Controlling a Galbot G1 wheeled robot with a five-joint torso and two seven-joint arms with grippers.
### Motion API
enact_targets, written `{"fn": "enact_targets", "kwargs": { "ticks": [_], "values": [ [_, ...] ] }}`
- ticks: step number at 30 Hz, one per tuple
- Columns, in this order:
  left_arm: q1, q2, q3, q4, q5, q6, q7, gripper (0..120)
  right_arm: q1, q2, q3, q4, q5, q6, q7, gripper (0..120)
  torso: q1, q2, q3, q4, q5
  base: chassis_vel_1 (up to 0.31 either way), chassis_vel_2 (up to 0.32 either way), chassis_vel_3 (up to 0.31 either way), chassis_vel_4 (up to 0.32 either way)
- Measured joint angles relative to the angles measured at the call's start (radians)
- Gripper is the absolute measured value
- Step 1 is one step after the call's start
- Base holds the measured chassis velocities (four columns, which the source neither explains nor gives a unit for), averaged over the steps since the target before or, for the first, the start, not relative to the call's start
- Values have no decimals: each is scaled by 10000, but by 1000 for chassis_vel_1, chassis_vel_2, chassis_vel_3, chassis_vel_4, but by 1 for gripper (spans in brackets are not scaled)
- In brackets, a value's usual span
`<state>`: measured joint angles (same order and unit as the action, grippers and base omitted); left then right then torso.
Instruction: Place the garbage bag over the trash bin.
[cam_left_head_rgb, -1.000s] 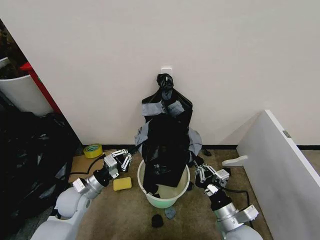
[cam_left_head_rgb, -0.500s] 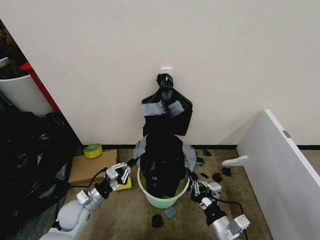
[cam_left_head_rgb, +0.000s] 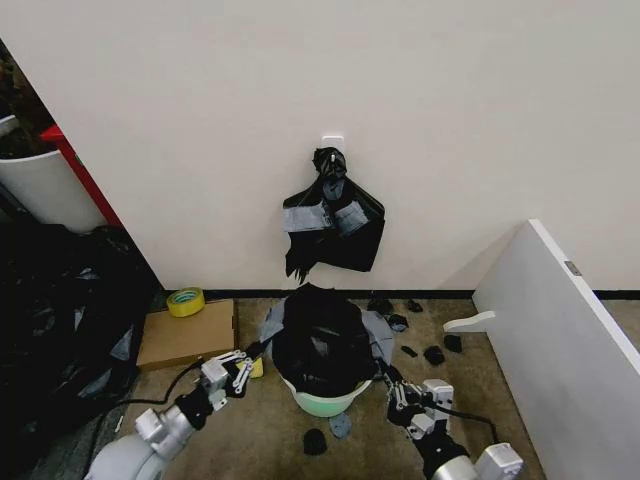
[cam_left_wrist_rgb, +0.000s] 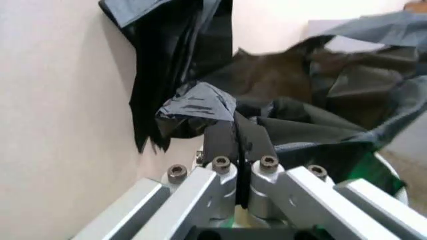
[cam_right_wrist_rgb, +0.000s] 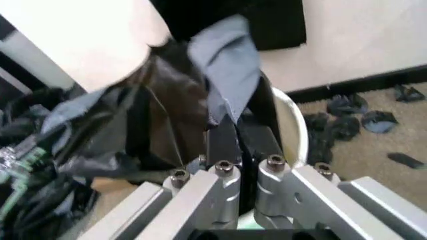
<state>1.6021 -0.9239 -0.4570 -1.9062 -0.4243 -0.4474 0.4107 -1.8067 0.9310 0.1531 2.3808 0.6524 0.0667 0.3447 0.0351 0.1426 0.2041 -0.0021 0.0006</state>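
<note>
Change since earlier frames: both grippers have come down and back toward the robot, drawing the bag from a tall upright drape to a low dome over the bin; the bundle on the wall hook has stayed.
Bag: glossy black, crumpled, mounded over the bin's mouth and hiding nearly all of the rim; grey-looking folds spill out at its left and right shoulders.
Bin: white bucket on the floor below the wall bundle, its lower wall and greenish base bare under the bag.
Key relation: bag lies between the two grippers, its spread running left to right across the bin; each gripper sits just beside the bin at its own side, low and near the rim, so neither arm is clearly nearer. Judged from this, the coming move turns on pulling each edge outward and down past the rim.
Left gripper: at the bin's left side; in the left wrist view its fingers are pressed together, pinching a fold of bag.
Right gripper: at the bin's right side; in the right wrist view its fingers are pressed together on bag film, with the white rim just behind.
Progress (judgement): mouth covered, skirt not yet drawn down the wall.
Bundle: black, with grey patches, hung on the wall above, apart from the bag.
</note>
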Motion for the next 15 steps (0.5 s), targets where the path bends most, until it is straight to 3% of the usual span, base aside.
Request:
{"fn": "enact_targets", "kwargs": {
  "ticks": [5, 15],
  "values": [
    [563, 480, -116, -170, 630, 60, -351, 0, -49, -201, -89, -110, -232, -400, 277, 0, 0, 0, 0, -5, -2, 0, 0, 0, 0],
    [80, -355, 431, 1115, 1694, -393, -520, 0, 570, 450, -492, -2490, -2083, 448, -1100, 0, 0, -1, 0, -5, -2, 0, 0, 0, 0]
  ]
}}
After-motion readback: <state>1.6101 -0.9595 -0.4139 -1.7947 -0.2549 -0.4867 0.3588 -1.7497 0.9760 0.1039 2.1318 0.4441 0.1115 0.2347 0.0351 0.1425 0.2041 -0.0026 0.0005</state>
